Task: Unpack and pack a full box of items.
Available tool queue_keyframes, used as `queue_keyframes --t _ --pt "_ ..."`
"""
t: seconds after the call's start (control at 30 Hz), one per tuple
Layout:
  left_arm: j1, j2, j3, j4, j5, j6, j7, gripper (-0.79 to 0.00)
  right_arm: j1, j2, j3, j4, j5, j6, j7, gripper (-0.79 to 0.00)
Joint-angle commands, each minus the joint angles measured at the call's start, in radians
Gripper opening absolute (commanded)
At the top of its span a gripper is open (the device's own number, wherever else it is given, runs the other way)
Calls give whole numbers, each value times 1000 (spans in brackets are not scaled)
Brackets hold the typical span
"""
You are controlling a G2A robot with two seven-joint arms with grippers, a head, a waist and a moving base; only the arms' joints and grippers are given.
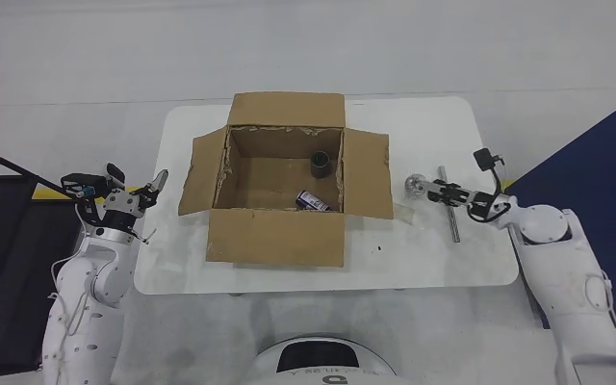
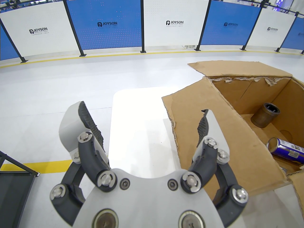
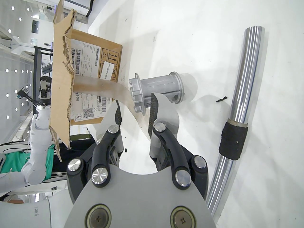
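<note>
Cardboard box (image 1: 279, 239) stands open at the middle of the table (image 1: 433, 265), with all four flaps folded out so you can reach in from above. Two items are on its floor: a dark metal sleeve (image 1: 319, 165) on end near the far wall and a can (image 1: 314, 201) on its side near the front wall. Outside, to the right of the box, rest a flanged metal part (image 3: 156, 88) and a steel rod (image 1: 449, 204), both clear of the flaps. Your right gripper (image 3: 135, 107) sits just beside the flanged part, its fingers apart and clamped on nothing. Your left gripper (image 2: 143, 110) hangs spread wide and empty at the table's left edge, pointing past the box toward the far side. Judgement: unpacking is partway done; the sleeve and can remain.
</note>
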Motion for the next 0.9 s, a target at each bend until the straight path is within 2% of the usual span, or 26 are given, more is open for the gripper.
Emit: queue_keyframes --t 0.0,0.2,0.27,0.33,0.53,0.7,0.87 --pt "0 0 0 0 0 0 0 0 -3 1 3 -5 -1 3 -2 -443" --pt "0 0 0 0 0 0 0 0 -30 5 44 -42 43 -52 -81 -400" --pt "0 0 0 0 0 0 0 0 -43 6 62 -58 51 -87 -127 -274" --pt "0 0 0 0 0 0 0 0 -58 6 75 -82 57 -133 -166 0" --pt "0 0 0 0 0 0 0 0 -95 1 78 -186 -11 -295 -291 0" --pt "0 0 0 0 0 0 0 0 -84 -18 -3 -310 -61 -351 -379 0" --pt "0 0 0 0 0 0 0 0 -84 -18 -3 -310 -61 -351 -379 0"
